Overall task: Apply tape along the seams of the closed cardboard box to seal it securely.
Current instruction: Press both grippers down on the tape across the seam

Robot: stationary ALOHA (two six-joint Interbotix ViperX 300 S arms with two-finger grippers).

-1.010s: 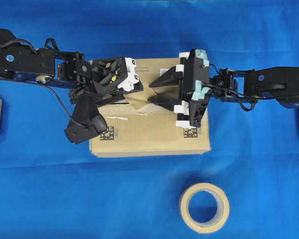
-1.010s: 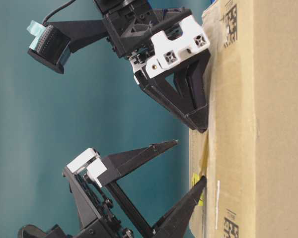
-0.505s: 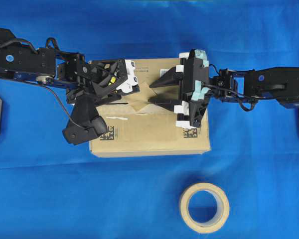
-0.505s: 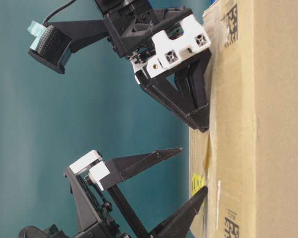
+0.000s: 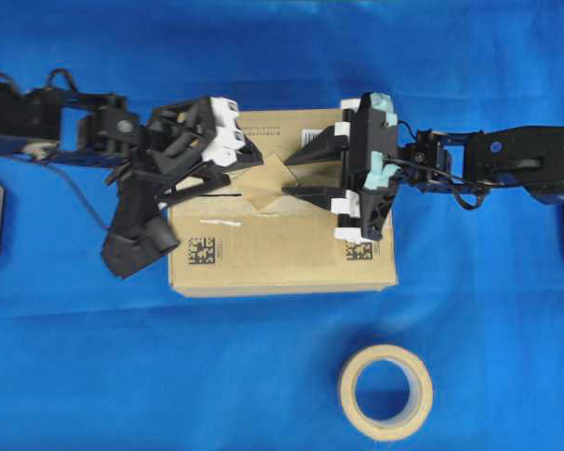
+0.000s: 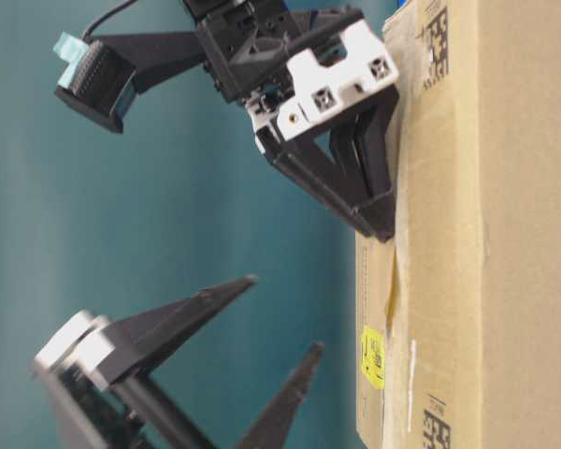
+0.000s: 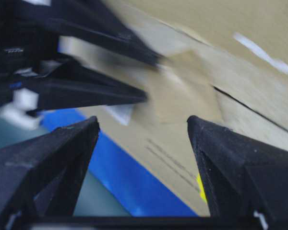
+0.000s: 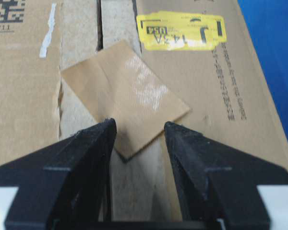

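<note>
**Now the tape sits on the box and both sets of fingers are wide**

The cardboard box [image 5: 282, 249] lies flat on the blue table [image 5: 282, 56], so its top faces up for taping. The seams [image 5: 221, 194] run across that top. The tape [image 8: 125, 112] lies slanted over the slit, right in front of the right fingers [image 8: 139, 139]. They are spread wide with one tip on each side of its near corner, holding nothing, maybe to press it flat. The left fingers [image 5: 242, 167], wide too, hang apart from the box with nothing in them.
</note>
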